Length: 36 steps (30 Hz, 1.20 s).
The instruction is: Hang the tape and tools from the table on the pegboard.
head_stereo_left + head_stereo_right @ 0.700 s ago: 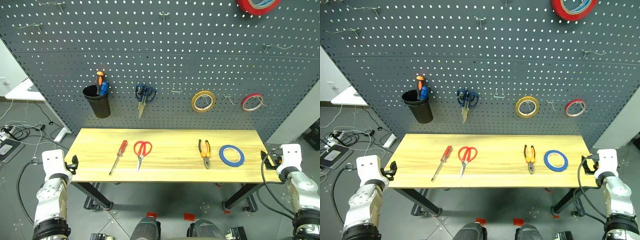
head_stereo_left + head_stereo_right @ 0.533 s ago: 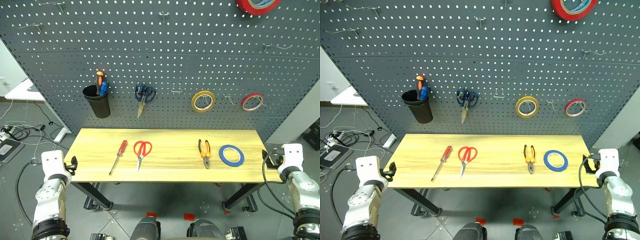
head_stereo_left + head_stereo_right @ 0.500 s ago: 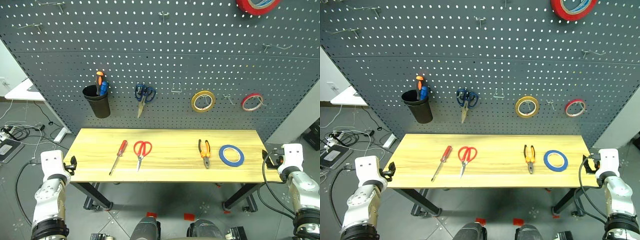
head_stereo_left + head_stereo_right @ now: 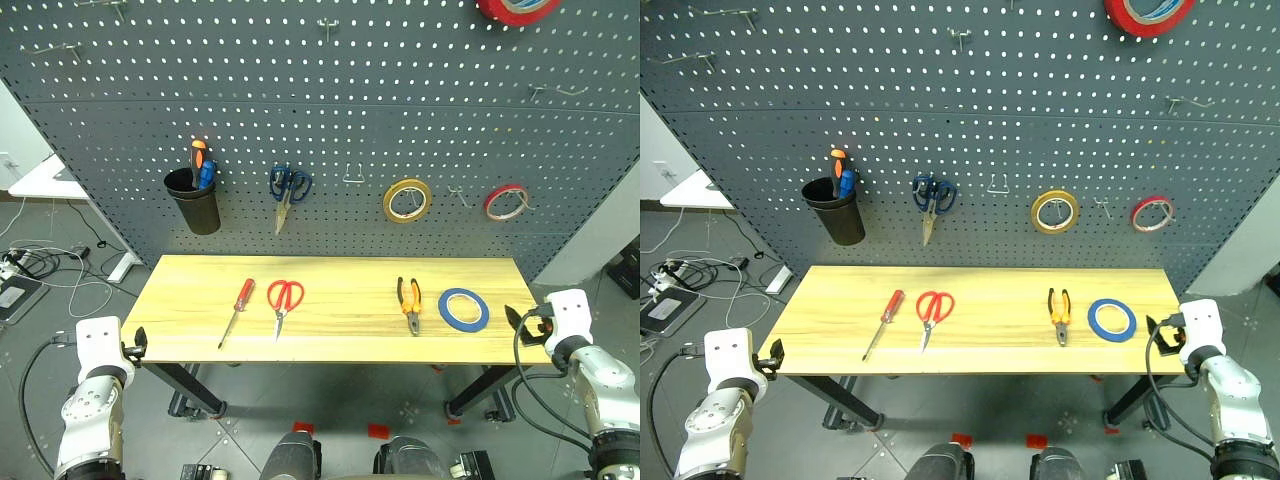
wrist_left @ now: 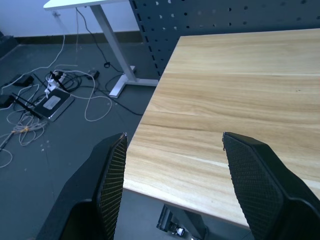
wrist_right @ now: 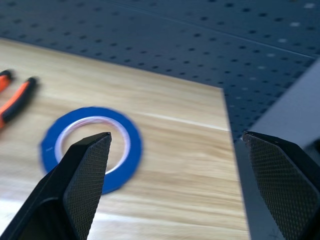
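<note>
On the wood-grain table (image 4: pixel 340 335) lie a red-handled screwdriver (image 4: pixel 237 312), red-handled scissors (image 4: pixel 281 303), orange-handled pliers (image 4: pixel 408 304) and the blue tape ring (image 4: pixel 463 310). The dark grey pegboard (image 4: pixel 330 110) rises behind them. My left gripper (image 4: pixel 133 343) hangs open off the table's left front corner, its fingers (image 5: pixel 112 175) framing that corner. At the table's right end my right gripper (image 4: pixel 515 320) stands wide open and empty, aimed at the blue tape (image 6: pixel 92 147), with the pliers' handles (image 6: pixel 12 97) beyond it.
On the pegboard hang a black cup (image 4: pixel 193 202) with tools in it, blue-handled scissors (image 4: pixel 288 190), a yellow tape roll (image 4: pixel 407 200), a thin red roll (image 4: pixel 505 202) and a big red roll (image 4: pixel 518 8). An empty hook (image 4: pixel 352 178) sits mid-board. A white desk (image 4: pixel 40 182) and floor cables (image 5: pixel 45 100) lie left.
My left hand has dropped lower and drawn back from the table's left corner. My right hand has swung inward toward the table's right end. The tools and tape have not moved.
</note>
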### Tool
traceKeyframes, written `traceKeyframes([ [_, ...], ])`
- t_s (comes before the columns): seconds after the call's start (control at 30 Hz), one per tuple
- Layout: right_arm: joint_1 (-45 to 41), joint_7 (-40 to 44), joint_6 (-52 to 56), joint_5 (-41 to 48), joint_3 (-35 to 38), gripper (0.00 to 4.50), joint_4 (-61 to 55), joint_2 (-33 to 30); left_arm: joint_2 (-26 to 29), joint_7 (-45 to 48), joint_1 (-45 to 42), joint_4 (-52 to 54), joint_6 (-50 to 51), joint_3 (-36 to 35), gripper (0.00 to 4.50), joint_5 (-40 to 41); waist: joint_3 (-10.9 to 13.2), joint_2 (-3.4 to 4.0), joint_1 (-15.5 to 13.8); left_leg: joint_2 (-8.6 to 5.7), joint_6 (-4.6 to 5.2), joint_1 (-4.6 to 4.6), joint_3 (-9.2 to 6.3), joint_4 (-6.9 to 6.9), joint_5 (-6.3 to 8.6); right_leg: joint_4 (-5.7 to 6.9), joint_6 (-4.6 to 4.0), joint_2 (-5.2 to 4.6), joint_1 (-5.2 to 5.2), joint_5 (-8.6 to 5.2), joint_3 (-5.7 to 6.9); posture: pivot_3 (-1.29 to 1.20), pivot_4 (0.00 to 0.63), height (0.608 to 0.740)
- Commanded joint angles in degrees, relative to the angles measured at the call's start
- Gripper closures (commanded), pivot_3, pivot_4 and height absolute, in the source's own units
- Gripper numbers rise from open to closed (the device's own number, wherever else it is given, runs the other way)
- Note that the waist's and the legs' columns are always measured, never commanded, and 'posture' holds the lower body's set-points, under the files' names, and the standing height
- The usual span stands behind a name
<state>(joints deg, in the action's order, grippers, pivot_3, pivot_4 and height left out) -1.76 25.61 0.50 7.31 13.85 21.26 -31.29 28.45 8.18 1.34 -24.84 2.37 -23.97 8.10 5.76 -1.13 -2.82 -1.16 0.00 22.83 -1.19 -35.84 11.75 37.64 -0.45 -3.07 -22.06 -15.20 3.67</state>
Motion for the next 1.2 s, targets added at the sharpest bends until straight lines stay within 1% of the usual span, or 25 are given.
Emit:
traceKeyframes([
  [0.03, 3.8, 3.8, 5.0, -1.5, -4.8, 0.0, -13.8, -1.8, -0.1, 0.8, 1.6, 8.2, 1.1, 3.5, 1.31, -2.6, 1.1, 0.08, 0.1, 0.06, -0.3, 0.07, 0.01, 0.01, 0.18, -0.01, 0.0, -0.04, -0.02, -0.01, 0.02, 0.03, 0.167, 0.74],
  [0.13, 5.5, 4.3, 11.5, -1.5, -6.6, 0.0, -21.6, -2.0, 0.0, 3.4, 2.8, 15.3, 2.6, 7.6, 1.31, -3.8, 3.5, 0.13, 0.1, 0.09, -0.32, 0.14, 0.03, -0.01, 0.19, -0.02, -0.01, -0.06, -0.06, -0.01, 0.01, 0.02, 0.221, 0.74],
  [0.17, 5.2, 4.6, 13.9, -1.2, -7.2, 0.0, -23.3, -2.0, 0.1, 5.1, 2.6, 18.3, 3.8, 9.8, 1.31, -3.9, 4.4, 0.12, 0.1, 0.1, -0.3, 0.18, 0.07, -0.06, 0.18, 0.01, -0.01, -0.07, -0.17, -0.01, 0.02, 0.02, 0.233, 0.74],
  [0.23, 4.2, 5.3, 19.5, -0.9, -8.4, 0.0, -26.5, -2.5, 0.9, 8.9, 1.9, 24.4, 5.0, 14.3, 1.31, -4.6, 6.0, 0.02, 0.1, 0.13, -0.26, 0.36, 0.09, -0.06, 0.15, -0.01, -0.01, -0.08, -0.25, -0.01, 0.04, 0.01, 0.275, 0.74],
  [0.3, 2.7, 6.1, 23.1, -0.6, -9.1, 0.0, -28.1, -3.0, 1.1, 12.6, -0.1, 29.4, 8.0, 17.8, 1.31, -3.7, 7.2, 0.0, 0.1, 0.14, 0.02, 0.52, 0.09, -0.06, -0.01, -0.05, -0.01, -0.09, -0.36, 0.0, 0.07, 0.01, 0.303, 0.74],
  [0.37, 0.7, 7.1, 25.1, -0.7, -10.0, 0.0, -28.4, -3.5, 1.5, 15.8, -3.2, 32.7, 9.9, 21.4, 1.31, -3.9, 8.3, -0.06, 0.2, 0.15, 0.05, 0.99, 0.12, -0.1, -0.01, -0.06, 0.0, -0.08, -0.85, 0.02, 0.1, 0.01, 0.329, 0.74],
  [0.43, -1.8, 8.2, 26.6, -1.1, -11.0, 0.0, -26.9, -4.1, 2.2, 19.3, -6.1, 34.1, 10.7, 25.0, 1.31, -4.7, 9.4, -0.01, 0.6, 0.15, 0.07, 1.35, 0.2, -0.1, -0.02, 0.01, 0.18, -0.07, -1.23, 0.35, 0.11, 0.0, 0.336, 0.74],
  [0.5, -4.8, 8.9, 27.5, -1.7, -12.1, 0.0, -24.1, -4.4, 2.4, 24.2, -9.3, 34.8, 12.6, 27.7, 1.31, -2.5, 10.0, -0.03, 1.1, 0.15, 0.19, 1.43, 0.23, -0.11, 0.06, 0.0, 0.1, -0.06, -1.26, 0.41, 0.13, 0.0, 0.356, 0.74],
  [0.57, -7.5, 9.4, 28.5, -2.3, -13.2, 0.0, -22.2, -4.8, 2.4, 28.5, -11.7, 35.5, 14.5, 28.8, 1.31, 0.6, 11.1, -0.06, 1.6, 0.15, 0.35, 1.44, 0.29, -0.15, 0.17, 0.01, 0.19, -0.07, -1.23, 0.35, 0.13, 0.0, 0.374, 0.74],
  [0.63, -11.7, 10.1, 28.8, -3.3, -15.0, 0.0, -17.6, -5.0, 2.2, 33.2, -15.1, 34.6, 13.7, 31.6, 1.31, 1.3, 12.3, -0.21, 2.0, 0.15, 0.4, 1.51, 0.34, -0.17, 0.2, -0.01, 0.2, -0.06, -1.3, 0.35, 0.12, 0.0, 0.385, 0.74],
  [0.7, -16.1, 10.7, 28.4, -4.3, -16.5, 0.0, -12.3, -5.0, 1.4, 36.5, -18.0, 33.6, 13.6, 33.8, 1.31, 2.0, 12.9, -0.29, 2.4, 0.14, 0.43, 1.6, 0.34, -0.22, 0.22, 0.0, 0.24, -0.05, -1.36, 0.33, 0.13, 0.0, 0.394, 0.74],
  [0.8, -21.7, 12.0, 27.5, -6.1, -19.0, 0.0, -5.0, -5.0, 0.0, 39.4, -20.5, 32.8, 13.9, 35.6, 1.31, 3.0, 13.8, -0.31, 2.8, 0.11, 0.45, 1.73, 0.34, -0.27, 0.23, 0.04, 0.28, -0.06, -1.47, 0.32, 0.15, -0.01, 0.399, 0.74],
  [0.9, -27.7, 12.9, 23.9, -9.0, -21.7, 0.0, 5.4, -4.9, -1.0, 41.4, -22.0, 32.5, 12.8, 38.0, 1.31, 2.2, 14.4, -0.35, 2.9, 0.08, 0.45, 1.75, 0.33, -0.29, 0.23, 0.06, 0.33, -0.07, -1.48, 0.3, 0.17, 0.0, 0.4, 0.74],
  [1.0, -31.9, 14.9, 21.0, -10.6, -23.4, 0.0, 14.0, -4.6, -1.1, 43.1, -22.4, 32.7, 11.3, 39.8, 1.31, 1.3, 14.9, -0.4, 2.9, 0.06, 0.44, 1.77, 0.3, -0.29, 0.22, 0.07, 0.36, -0.08, -1.48, 0.29, 0.21, 0.01, 0.4, 0.74],
  [1.1, -36.5, 17.1, 18.3, -13.1, -25.7, 0.56, 23.3, -4.5, -1.3, 44.5, -22.7, 33.2, 9.7, 41.7, 1.27, 0.5, 14.9, -0.42, 3.0, 0.06, 0.43, 1.78, 0.31, -0.31, 0.22, 0.06, 0.39, -0.08, -1.48, 0.28, 0.22, 0.02, 0.399, 0.74],
  [1.2, -39.6, 19.3, 17.8, -14.6, -27.2, 1.54, 28.4, -4.2, -2.2, 45.1, -22.8, 34.0, 9.0, 42.8, 1.27, 0.5, 14.9, -0.43, 2.9, 0.05, 0.42, 1.78, 0.26, -0.39, 0.22, 0.09, 0.42, -0.1, -1.44, 0.3, 0.25, 0.02, 0.398, 0.74],
])
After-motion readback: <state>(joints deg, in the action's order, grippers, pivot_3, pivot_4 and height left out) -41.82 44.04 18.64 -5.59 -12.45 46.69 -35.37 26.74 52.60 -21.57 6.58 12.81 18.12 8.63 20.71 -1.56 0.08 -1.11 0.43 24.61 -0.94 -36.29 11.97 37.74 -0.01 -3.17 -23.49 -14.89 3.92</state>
